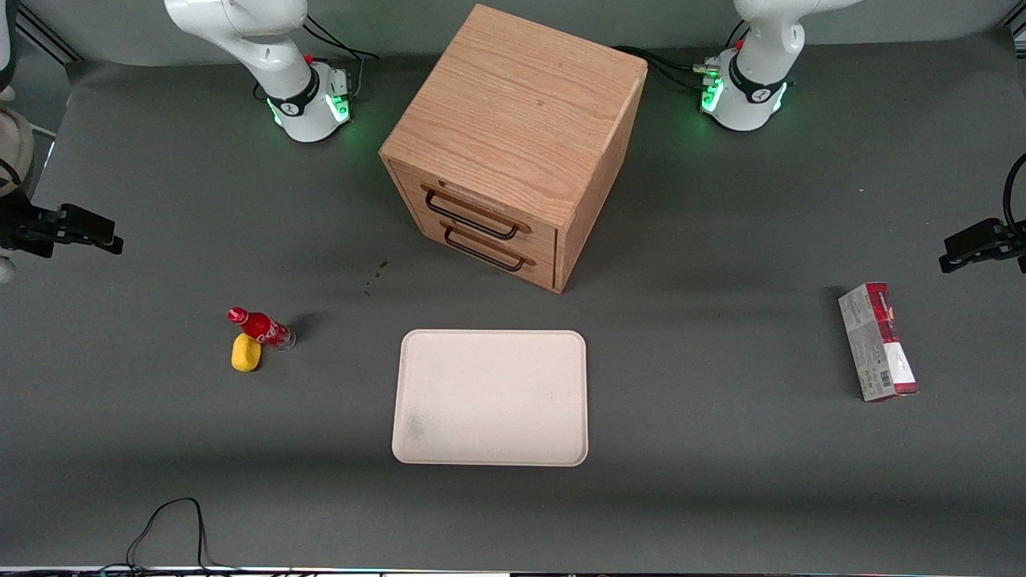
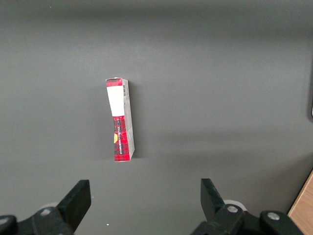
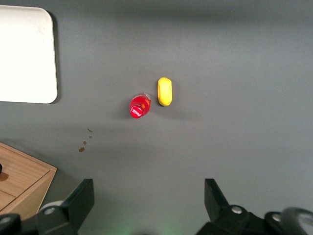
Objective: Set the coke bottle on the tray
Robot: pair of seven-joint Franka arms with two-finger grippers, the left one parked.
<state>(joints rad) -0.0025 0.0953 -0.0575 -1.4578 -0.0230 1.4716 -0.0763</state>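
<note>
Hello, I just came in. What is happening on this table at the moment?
Nothing is held yet. The right arm's gripper hangs open, high above the table, looking down on the coke bottle. The bottle stands upright, close beside a yellow lump, toward the working arm's end. The tray lies bare in front of the wooden drawer cabinet. A red-and-grey carton lies toward the parked arm's end.

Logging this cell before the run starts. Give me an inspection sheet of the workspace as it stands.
Surface: grey table, small brown crumbs near the cabinet.
Job's things: coke bottle upright, off the tray, which holds nothing.
Clutter: yellow lump beside the bottle; cabinet, drawers closed; carton toward the parked arm's end.
Grippers: gripper open, high above the bottle.
Cables: black cable at the table's near edge.
Surroundings: two white robot arms at the table's far edge.
</note>
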